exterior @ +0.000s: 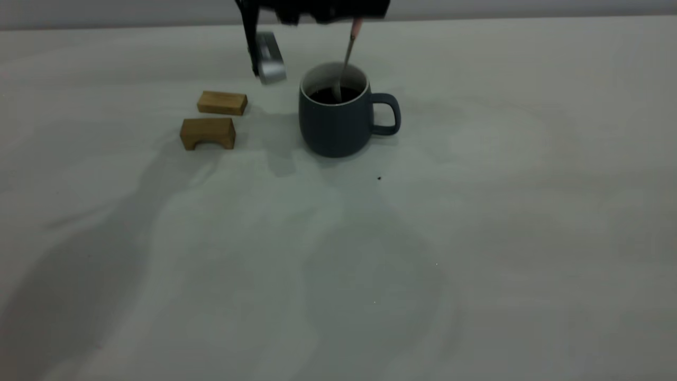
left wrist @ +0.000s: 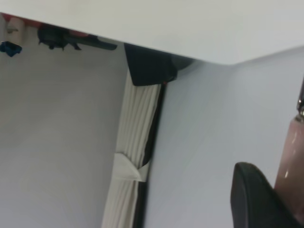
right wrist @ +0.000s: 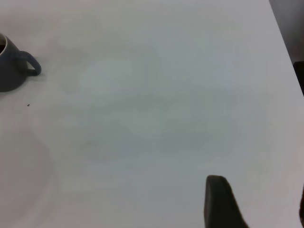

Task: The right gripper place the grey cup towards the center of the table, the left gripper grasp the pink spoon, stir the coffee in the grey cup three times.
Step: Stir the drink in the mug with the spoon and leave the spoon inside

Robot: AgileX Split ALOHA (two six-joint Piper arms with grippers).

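Dim exterior; broad soft arm shadows across table (exterior: 476, 238); left gripper (exterior: 355, 20) motion-blurred; wrist views brighter, soft-focus.

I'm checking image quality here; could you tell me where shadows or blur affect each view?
Exterior view: dim, broad soft arm shadows across the table; the left gripper blurred at the top edge. Left wrist view: the pink spoon out of focus. Right wrist view: evenly lit, the grey cup slightly soft.

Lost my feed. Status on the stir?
Left gripper holds pink spoon, bowl in grey cup coffee. Right gripper off, holding nothing. Nothing in the way.
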